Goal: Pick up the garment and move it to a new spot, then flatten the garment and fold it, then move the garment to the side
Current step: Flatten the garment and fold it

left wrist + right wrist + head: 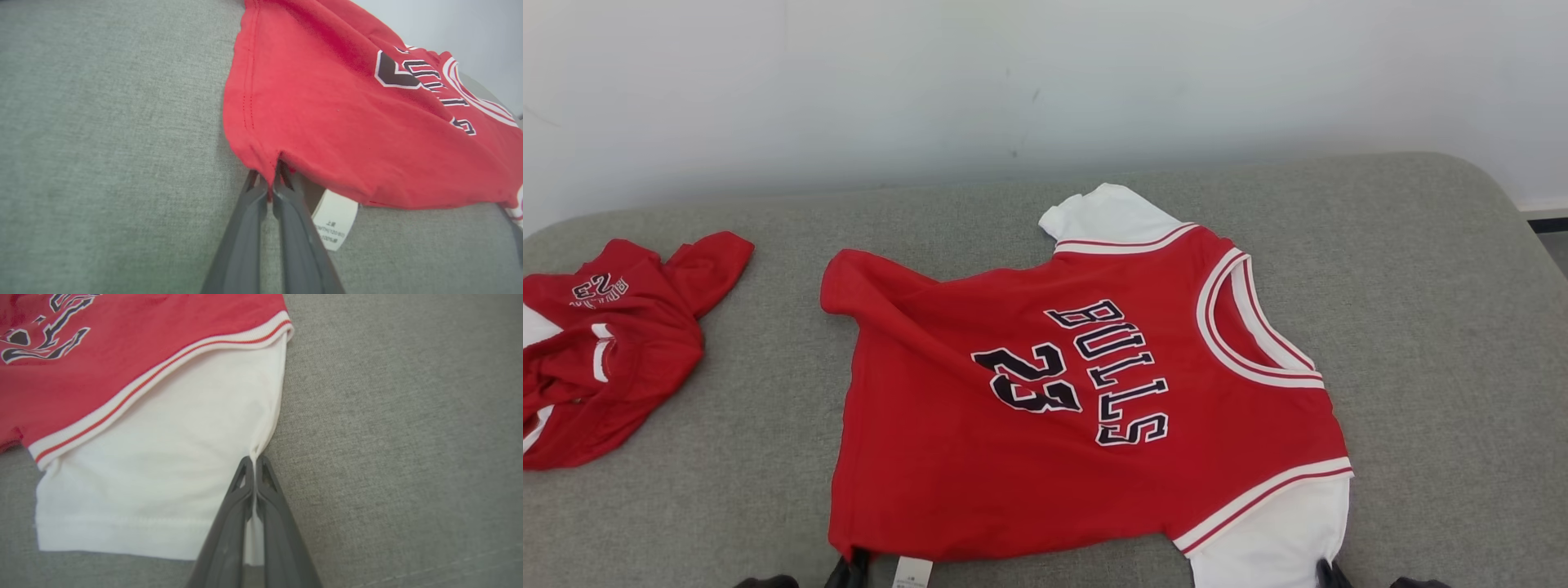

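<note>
The garment [1086, 392] is a red "BULLS 23" jersey with white sleeves, spread face up on the grey padded surface [1421, 327]. Its collar points right, its hem left. My left gripper [854, 567] sits at the near bottom corner of the hem, shut on the red fabric [261, 163] beside a white care label [335, 218]. My right gripper [1327, 572] is shut on the corner of the near white sleeve [163, 469], which bunches into the fingers [229, 522].
A second red garment [605, 351] lies crumpled at the left edge of the grey surface. A pale wall [1045, 82] rises right behind the surface. Bare grey cloth runs between the two garments and to the right of the jersey.
</note>
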`<state>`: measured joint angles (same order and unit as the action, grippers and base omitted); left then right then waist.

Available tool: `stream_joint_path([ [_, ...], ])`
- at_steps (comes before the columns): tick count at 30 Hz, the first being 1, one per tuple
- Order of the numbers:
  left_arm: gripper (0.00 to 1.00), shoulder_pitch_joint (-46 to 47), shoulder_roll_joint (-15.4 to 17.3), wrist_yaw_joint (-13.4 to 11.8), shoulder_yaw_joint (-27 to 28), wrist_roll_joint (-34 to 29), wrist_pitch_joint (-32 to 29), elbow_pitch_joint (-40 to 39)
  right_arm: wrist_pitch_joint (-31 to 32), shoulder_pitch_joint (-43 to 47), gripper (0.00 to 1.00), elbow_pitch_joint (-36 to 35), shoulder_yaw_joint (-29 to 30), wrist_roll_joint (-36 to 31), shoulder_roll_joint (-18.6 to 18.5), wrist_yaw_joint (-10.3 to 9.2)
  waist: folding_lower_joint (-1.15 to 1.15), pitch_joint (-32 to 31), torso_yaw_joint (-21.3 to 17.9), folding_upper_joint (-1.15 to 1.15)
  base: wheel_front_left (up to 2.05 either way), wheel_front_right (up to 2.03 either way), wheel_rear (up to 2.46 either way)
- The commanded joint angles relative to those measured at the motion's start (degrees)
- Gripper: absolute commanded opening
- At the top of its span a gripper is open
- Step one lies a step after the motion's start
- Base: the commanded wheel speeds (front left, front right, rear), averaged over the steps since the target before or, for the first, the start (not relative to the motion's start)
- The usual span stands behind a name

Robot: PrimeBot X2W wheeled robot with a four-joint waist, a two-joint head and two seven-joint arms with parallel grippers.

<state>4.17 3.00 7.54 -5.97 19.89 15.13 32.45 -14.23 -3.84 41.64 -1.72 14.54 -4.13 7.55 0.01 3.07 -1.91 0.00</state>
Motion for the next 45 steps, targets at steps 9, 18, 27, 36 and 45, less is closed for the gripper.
stream_joint_path([
  [9,0.0,3.1,4.7,-0.2,-2.2,-3.0,0.0,-8.6,-0.9,-3.2,0.0,-12.1,-2.3,5.5,-2.0,-0.14,-0.01,-0.5,-0.4,0.0,0.0,0.0,0.0],
  [18,0.0,25.8,13.8,-0.2,-10.6,0.7,-5.0,-11.7,5.7,-20.6,0.0,-20.4,-3.1,12.4,-5.9,-0.14,-0.01,7.3,-0.9,0.0,0.0,0.0,0.0],
  [27,0.0,64.9,22.2,-0.2,-18.2,8.3,-16.5,-6.8,15.7,-57.1,0.0,-19.7,2.4,15.4,-8.6,-0.14,-0.01,25.7,-1.7,0.0,0.0,0.0,0.0],
  [36,0.0,95.7,23.3,-0.2,-25.9,9.6,-20.0,4.1,19.8,-90.7,0.0,-7.2,6.5,9.1,-9.4,-0.14,-0.01,34.0,-2.7,0.0,0.0,0.0,0.0],
  [45,0.0,115.6,21.1,-0.2,-30.7,12.1,-18.2,17.0,15.8,-111.9,0.0,9.0,3.1,-0.4,-10.7,-0.14,-0.01,35.6,-3.3,0.0,0.0,0.0,0.0],
])
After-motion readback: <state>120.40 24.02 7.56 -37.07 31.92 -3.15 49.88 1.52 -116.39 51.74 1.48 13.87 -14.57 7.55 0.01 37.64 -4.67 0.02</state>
